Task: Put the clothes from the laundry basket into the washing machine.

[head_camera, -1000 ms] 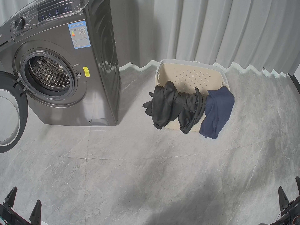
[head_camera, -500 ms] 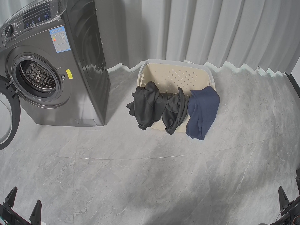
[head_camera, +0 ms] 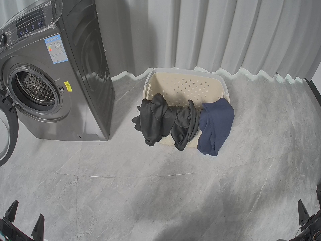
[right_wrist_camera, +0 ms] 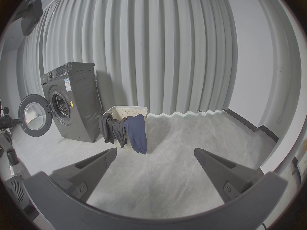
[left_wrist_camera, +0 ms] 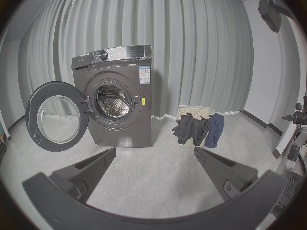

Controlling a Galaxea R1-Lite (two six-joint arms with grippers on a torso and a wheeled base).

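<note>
Standing at the far left of a grey stone-tiled floor (head_camera: 160,191), a dark grey front-loading washing machine (head_camera: 83,67) has its round door (head_camera: 6,134) swung open and its steel drum (head_camera: 35,87) exposed. A pale pleated curtain (head_camera: 207,27) runs along the floor's far edge. Against that edge, just right of the machine, sits a cream laundry basket (head_camera: 187,84) with a perforated inner wall. Dark grey clothes (head_camera: 157,121) are draped over its near rim and hang down the outer wall. A navy garment (head_camera: 215,126) hangs beside them at the rim's right end, touching them.

The left end effector (head_camera: 26,218) is at the floor's near left corner and the right end effector (head_camera: 311,205) at its near right corner. Both are well apart from the basket.

The left wrist view takes in the whole door, a dark ring around a glass window, and shows the left end effector (left_wrist_camera: 154,150) spread wide, holding nothing. The right wrist view shows the right end effector (right_wrist_camera: 155,150) equally spread and empty. Past the curtain's end it also shows a plain white wall (right_wrist_camera: 252,64) with dark skirting (right_wrist_camera: 249,122).
</note>
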